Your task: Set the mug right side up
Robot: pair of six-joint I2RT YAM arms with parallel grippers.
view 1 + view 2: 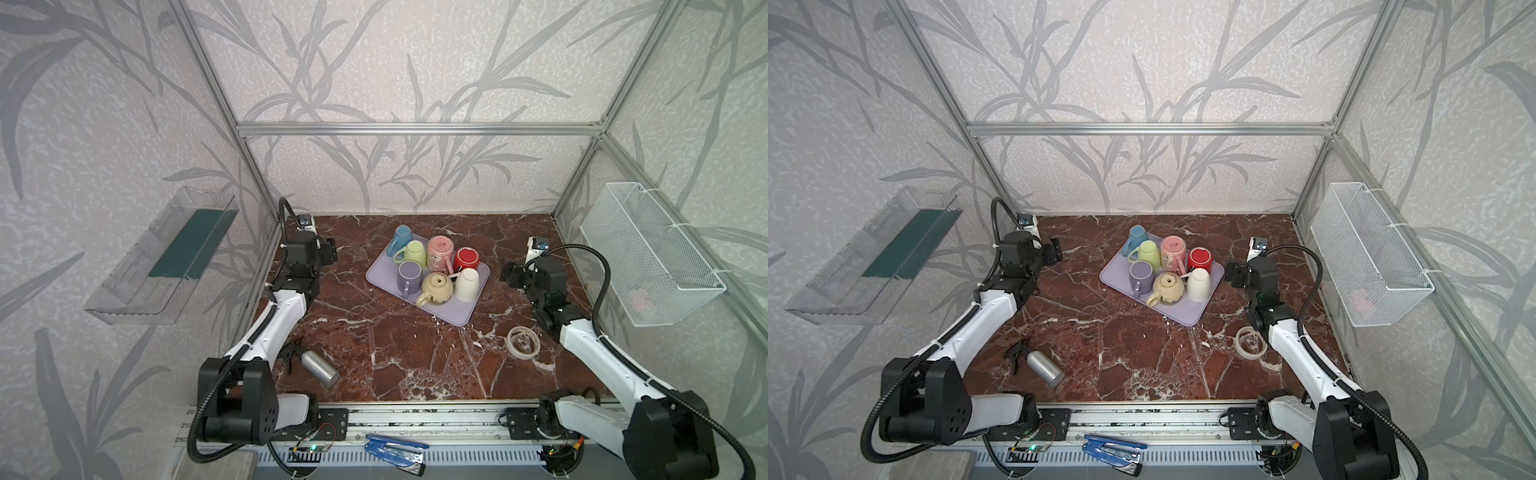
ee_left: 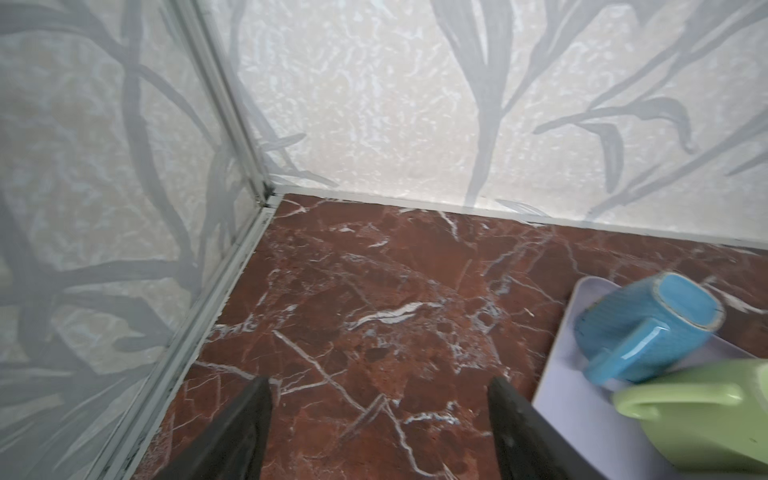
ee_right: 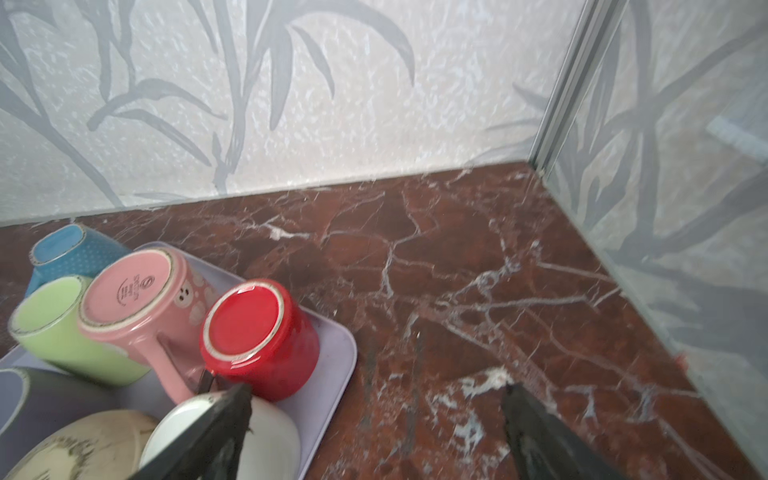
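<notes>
Mugs (image 1: 440, 249) inverted on tray (image 1: 461, 316), probably drying; left gripper (image 2: 379, 380) at 9 o'clock, right gripper (image 3: 377, 388) at 3, both spread, empty.

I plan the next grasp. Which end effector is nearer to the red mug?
Right. The right end effector is beside the red mug; the left end effector is across the tray.
</notes>
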